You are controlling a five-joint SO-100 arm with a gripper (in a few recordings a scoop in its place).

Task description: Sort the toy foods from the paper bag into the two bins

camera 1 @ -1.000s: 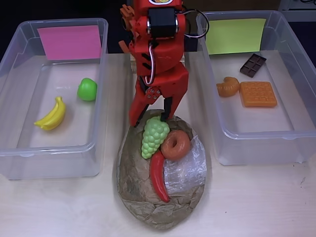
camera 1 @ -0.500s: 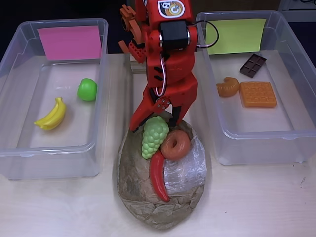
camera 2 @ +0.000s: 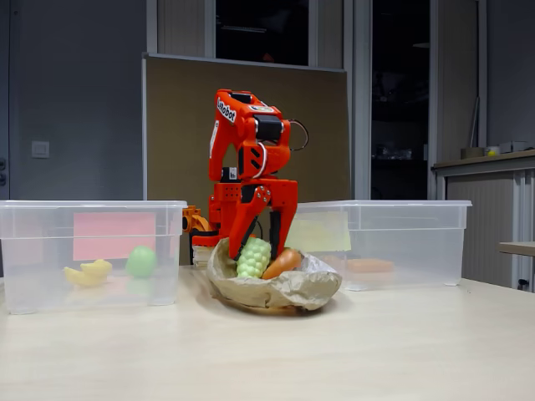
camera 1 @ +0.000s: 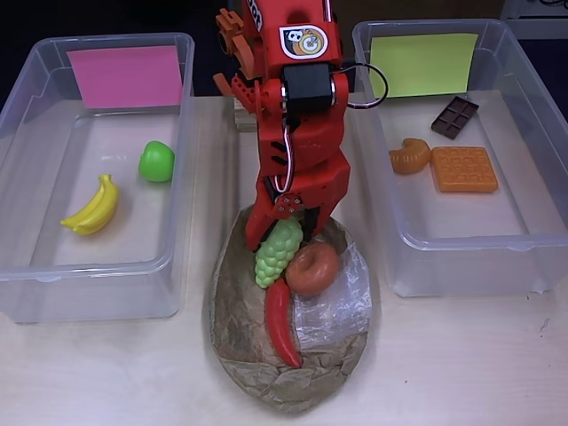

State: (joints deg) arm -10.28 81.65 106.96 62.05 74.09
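Claw: my gripper is down over the far end of the paper bag, fingers spread to either side of the top of the green grapes. Not closed on them as far as I can judge; the fixed view shows one finger left and one right of the bunch, gaps too small to call contact.

Grapes: lying on the bag, long axis running from my claw toward the near edge of the table, stem end under the fingers, tilted slightly left in the overhead view.

Key relation: fingers straddle the bunch across its short width, so a squeeze would bite the narrow way. Good line, I think.

Neighbours: brown donut touching the grapes on the right; red chili just below them. My finger to the right of the grapes sits close to the donut and could nudge it.

Bins: pink-label bin on the left holds green apple and yellow bananas. Yellow-green-label bin on the right holds croissant, waffle, chocolate bar.

Left to sort: three pieces still on the bag.

Likely destination: left bin, with the other fruit.
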